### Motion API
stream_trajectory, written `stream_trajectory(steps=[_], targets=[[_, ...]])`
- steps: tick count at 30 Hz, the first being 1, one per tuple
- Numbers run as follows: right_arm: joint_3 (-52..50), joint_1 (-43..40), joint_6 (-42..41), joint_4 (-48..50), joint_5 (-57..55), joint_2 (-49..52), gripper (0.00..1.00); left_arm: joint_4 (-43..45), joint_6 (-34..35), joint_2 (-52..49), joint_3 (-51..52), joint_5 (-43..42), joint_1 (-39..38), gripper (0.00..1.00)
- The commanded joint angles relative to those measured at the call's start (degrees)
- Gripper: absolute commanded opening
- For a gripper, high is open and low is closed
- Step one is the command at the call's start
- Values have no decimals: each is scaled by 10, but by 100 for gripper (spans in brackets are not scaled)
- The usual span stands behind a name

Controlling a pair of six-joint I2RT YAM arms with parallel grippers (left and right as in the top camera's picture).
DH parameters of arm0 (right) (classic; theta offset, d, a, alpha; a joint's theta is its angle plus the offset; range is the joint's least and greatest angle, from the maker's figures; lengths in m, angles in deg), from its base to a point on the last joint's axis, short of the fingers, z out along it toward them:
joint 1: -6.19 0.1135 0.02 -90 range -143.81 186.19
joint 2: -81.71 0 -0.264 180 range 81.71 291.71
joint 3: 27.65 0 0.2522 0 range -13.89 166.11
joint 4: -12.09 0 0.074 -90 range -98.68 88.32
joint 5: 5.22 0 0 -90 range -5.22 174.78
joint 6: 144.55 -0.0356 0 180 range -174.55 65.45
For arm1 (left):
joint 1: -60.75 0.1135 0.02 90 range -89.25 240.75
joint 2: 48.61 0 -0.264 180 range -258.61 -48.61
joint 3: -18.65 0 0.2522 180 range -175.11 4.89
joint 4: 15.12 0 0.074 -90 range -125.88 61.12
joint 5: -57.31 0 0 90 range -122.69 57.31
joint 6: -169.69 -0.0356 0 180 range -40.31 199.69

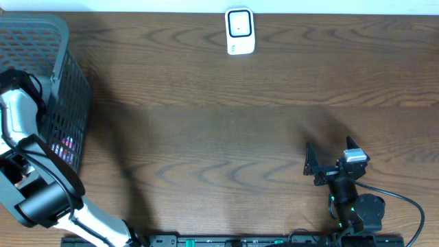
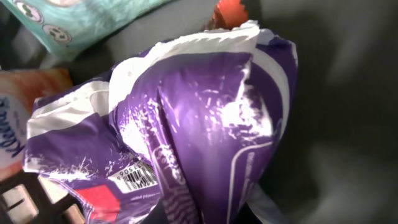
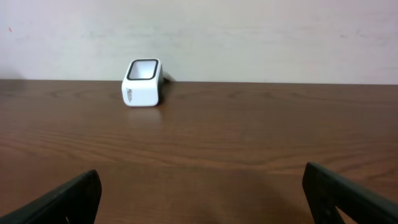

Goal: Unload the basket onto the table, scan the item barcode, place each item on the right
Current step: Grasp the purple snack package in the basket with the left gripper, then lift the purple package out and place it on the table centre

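Left claw hidden behind purple bag [image 2: 205,118]

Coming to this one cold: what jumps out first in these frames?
The crumpled purple packet fills the left wrist view, its barcode at lower left. Overhead, the white scanner stands at the far edge of the table, and the left arm reaches into the dark mesh basket at far left.

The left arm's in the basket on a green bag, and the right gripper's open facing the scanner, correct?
No, the bag is purple and white, not green; the left wrist view shows it. The rest holds: left arm in the basket, right gripper open facing the scanner.
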Motion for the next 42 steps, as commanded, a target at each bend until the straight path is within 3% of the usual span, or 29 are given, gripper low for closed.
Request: stream_trajectory(steps=[1,9,14,18,21,29,34,42], targets=[[-1,2,-6,-2,-5,-1,99,-23,-9,35,-54,-45,4,7],[-1,2,-6,-2,-5,-1,99,31,41,224,-156,-146,4,7],[-1,2,-6,-2,-5,-1,99,86,61,361,-156,-150,-2,7],[-1,2,-6,-2,-5,-1,99,103,68,435,-156,-257,-47,7],[-1,2,-6,-2,-5,-1,99,112,50,461,-156,-323,-127,7],[-1,2,-6,-2,-5,-1,99,52,-69,447,-152,-323,-386,7],[-1,2,-6,-2,-5,-1,99,18,-111,401,-148,-313,-493,7],[-1,2,-6,-2,-5,-1,99,-18,-111,283,-148,-138,-596,7]])
